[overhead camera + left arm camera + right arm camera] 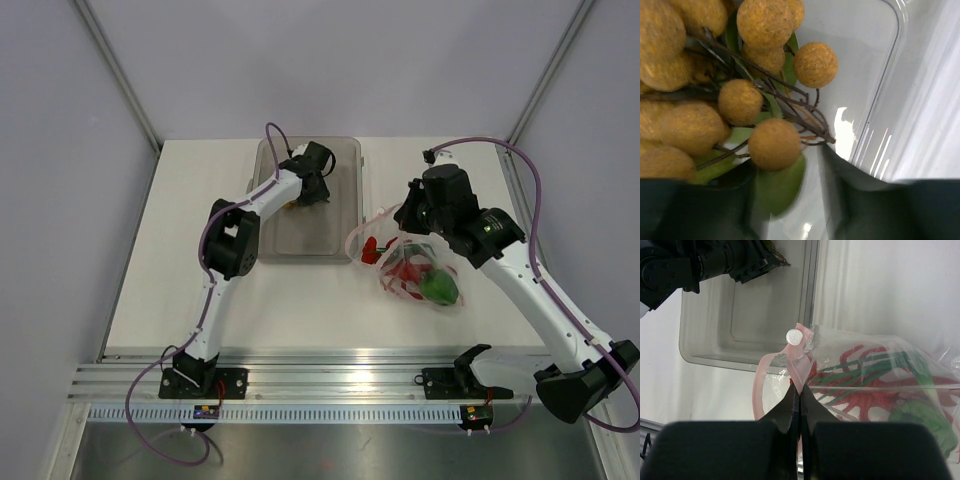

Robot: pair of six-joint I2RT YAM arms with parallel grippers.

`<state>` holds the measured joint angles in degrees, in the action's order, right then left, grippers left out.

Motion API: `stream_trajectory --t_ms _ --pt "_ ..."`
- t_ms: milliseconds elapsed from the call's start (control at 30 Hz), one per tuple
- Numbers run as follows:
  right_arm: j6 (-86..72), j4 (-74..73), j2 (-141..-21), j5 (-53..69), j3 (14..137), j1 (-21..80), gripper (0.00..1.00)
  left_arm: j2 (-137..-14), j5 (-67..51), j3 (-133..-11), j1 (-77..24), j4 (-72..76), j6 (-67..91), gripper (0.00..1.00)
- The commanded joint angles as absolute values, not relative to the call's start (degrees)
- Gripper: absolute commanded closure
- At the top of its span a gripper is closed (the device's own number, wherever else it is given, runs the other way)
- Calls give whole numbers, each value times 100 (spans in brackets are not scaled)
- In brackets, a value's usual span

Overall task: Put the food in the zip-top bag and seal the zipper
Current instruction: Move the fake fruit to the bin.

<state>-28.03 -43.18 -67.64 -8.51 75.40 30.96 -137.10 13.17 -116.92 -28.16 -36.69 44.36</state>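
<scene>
A white table [180, 300] fills the middle of the top view, matte and evenly lit, with only faint shadows. Plain pale lilac-grey walls [330, 60] close it in on three sides, and slim aluminium struts [115, 70] run up the two back corners. Along the near edge lie ribbed aluminium rails [330, 375], then a brushed metal sheet [330, 450].

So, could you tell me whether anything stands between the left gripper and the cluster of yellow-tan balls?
Nothing visible does: the left gripper hangs over the cluster of yellow-tan balls in the clear tray, jaws apart.
</scene>
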Motion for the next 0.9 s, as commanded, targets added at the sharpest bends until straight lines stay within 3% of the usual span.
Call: stream_trajectory --t_ms 0,100,300,533,567,600,633,667,700,767,867 --pt "-2716 -4201 -6759 -941 7735 3085 100 -13816 1450 -11900 -2760 -3305 4553 74" --pt "-2725 -4210 -6733 -949 7726 3094 100 -13703 1424 -11822 -2760 -3374 4430 100" --pt "-2804 -4192 -6653 -940 7664 3085 100 -12834 635 -10918 -2847 -3313 3623 100" --pt "-2926 -4105 -6513 -835 7550 3094 100 -11164 88 -8844 -2936 -3436 2314 100" --pt "-2935 -4061 -6487 -783 7541 3085 100 -11014 123 -8616 -2936 -3619 2190 97" --pt "-2979 -4061 -6469 -747 7524 3094 100 -10830 167 -8544 -2936 -3725 2067 86" --pt "-2988 -4043 -6469 -738 7515 3094 100 -10759 202 -8491 -2936 -3822 1865 65" --pt "-3006 -4034 -6451 -703 7506 3085 100 -10680 237 -8377 -2936 -3893 1785 36" --pt "-3023 -4025 -6425 -694 7480 3094 100 -10618 281 -8315 -2936 -3998 1706 25" --pt "-3032 -3999 -6390 -685 7453 3094 100 -10389 308 -8166 -2944 -3990 1679 18" --pt "-3024 -4008 -6390 -686 7479 3085 100 -10195 238 -7814 -2971 -3762 1757 18"
